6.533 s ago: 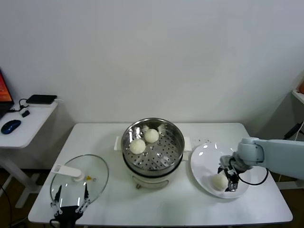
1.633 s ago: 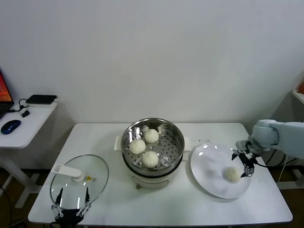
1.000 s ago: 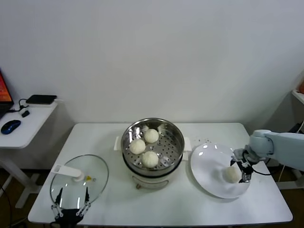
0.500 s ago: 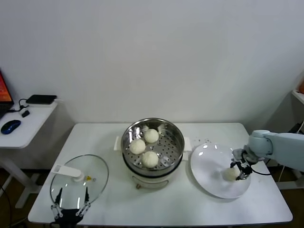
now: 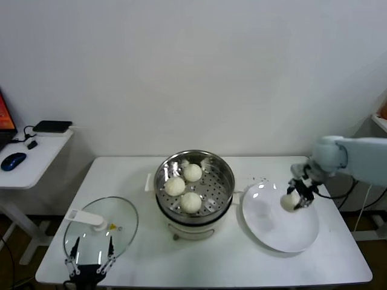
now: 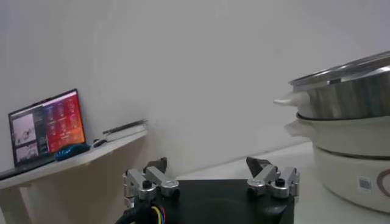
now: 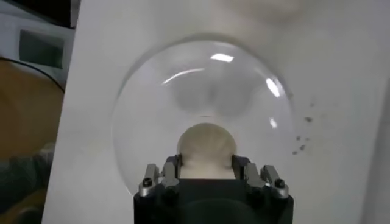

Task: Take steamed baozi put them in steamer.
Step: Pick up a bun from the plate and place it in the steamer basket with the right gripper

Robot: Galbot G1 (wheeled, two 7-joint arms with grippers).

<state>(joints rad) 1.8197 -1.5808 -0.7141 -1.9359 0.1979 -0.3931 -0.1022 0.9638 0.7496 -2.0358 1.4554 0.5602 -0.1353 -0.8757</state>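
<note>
My right gripper [image 5: 294,198] is shut on a cream-white baozi [image 5: 290,202] and holds it lifted above the white plate [image 5: 266,232]. In the right wrist view the same baozi [image 7: 206,148] sits squeezed between the fingers [image 7: 172,167], with the plate [image 7: 146,122] below it. The steel steamer [image 5: 217,193] stands mid-table on its white pot base and holds three baozi [image 5: 191,202]. My left gripper [image 5: 89,258] rests open at the table's front left edge, by the glass lid; in its own view the left gripper [image 6: 210,173] holds nothing and the steamer [image 6: 347,91] stands beyond it.
A round glass lid [image 5: 100,226] with a white handle lies front left on the table. A side desk [image 5: 30,163] with a mouse and a laptop [image 6: 46,125] stands off to the left. The table's right edge is close to the right of the plate.
The right gripper closed on the last baozi on the plate and raised it off the plate, moving slightly up and toward the steamer. The left arm stayed put.
</note>
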